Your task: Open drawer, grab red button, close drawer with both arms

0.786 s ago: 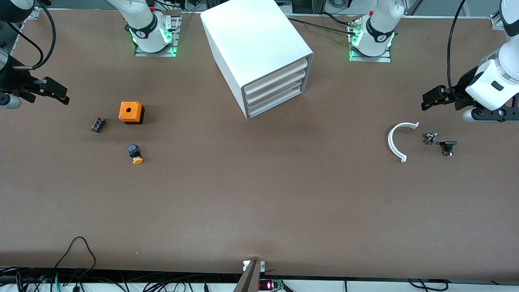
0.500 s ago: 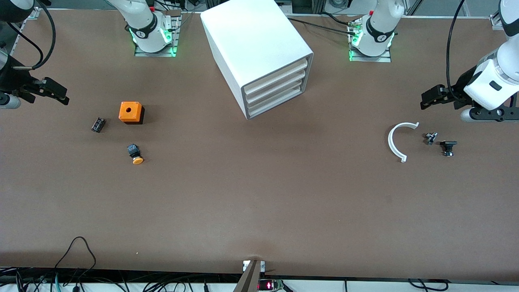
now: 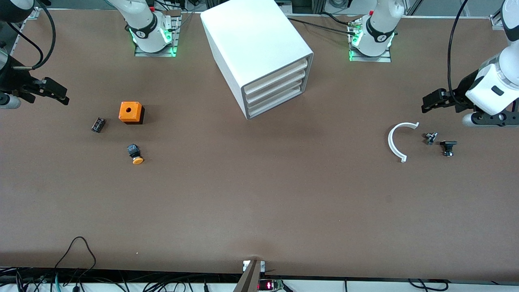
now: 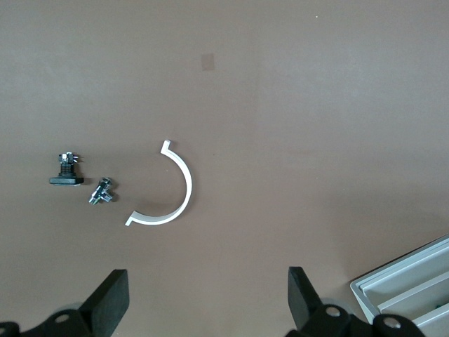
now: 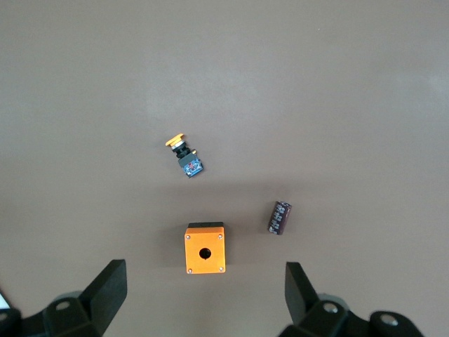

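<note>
The white cabinet (image 3: 251,36) stands at the middle of the table near the arms' bases, and its drawers (image 3: 275,87) are all shut. A corner of it shows in the left wrist view (image 4: 407,288). The red-capped button is out of view. My left gripper (image 3: 425,103) is open and empty in the air at the left arm's end of the table; in its wrist view (image 4: 208,302) only bare table lies between its fingers. My right gripper (image 3: 63,96) is open and empty in the air at the right arm's end, near an orange box (image 5: 205,249) in its wrist view (image 5: 207,295).
An orange box with a hole (image 3: 131,112), a yellow-capped button (image 3: 135,154) and a dark cylinder (image 3: 97,124) lie toward the right arm's end. A white curved piece (image 3: 395,142), a small metal bolt (image 3: 430,138) and a black part (image 3: 448,147) lie toward the left arm's end.
The left arm's hand has shifted slightly. The right arm and everything on the table are where they were.
</note>
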Controlling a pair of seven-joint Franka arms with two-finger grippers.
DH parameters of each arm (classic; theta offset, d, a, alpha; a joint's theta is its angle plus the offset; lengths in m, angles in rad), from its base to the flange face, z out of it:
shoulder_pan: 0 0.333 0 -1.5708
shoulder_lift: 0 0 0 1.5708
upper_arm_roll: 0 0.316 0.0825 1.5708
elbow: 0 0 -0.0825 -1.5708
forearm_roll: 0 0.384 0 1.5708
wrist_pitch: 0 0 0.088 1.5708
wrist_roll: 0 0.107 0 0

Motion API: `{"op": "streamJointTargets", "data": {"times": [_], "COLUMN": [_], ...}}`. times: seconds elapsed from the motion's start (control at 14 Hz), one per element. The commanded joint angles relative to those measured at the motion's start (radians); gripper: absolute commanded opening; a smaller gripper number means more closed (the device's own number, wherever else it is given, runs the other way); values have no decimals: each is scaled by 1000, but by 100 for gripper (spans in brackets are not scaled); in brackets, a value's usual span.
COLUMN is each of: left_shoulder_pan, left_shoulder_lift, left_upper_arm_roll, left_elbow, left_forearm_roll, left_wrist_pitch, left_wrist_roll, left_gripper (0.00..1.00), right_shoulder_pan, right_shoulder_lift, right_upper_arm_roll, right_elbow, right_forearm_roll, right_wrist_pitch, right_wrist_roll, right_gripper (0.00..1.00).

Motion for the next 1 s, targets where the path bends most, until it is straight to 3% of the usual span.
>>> {"op": "streamJointTargets", "data": {"times": [0.0, 0.64, 0.93], "left_shoulder_pan": [-4, -89, -109], "left_shoulder_lift": [39, 125, 229], "left_upper_arm_roll": [3, -6, -56], "left_elbow": [46, 4, -175], "left_forearm_roll": [9, -14, -373], "left_wrist_pitch": [-30, -76, -15], "left_wrist_roll": [16, 19, 26], "left_gripper": [100, 100, 100], "right_shoulder_pan": [1, 1, 1], "right_shoulder_lift": [-4, 10, 20], "right_upper_arm_roll": [-2, -2, -4], "right_elbow": [2, 8, 22], "right_forearm_roll": [18, 16, 18], "right_wrist_pitch": [-4, -5, -5], "right_wrist_roll": [-14, -17, -16], "right_gripper": [100, 100, 100]}}
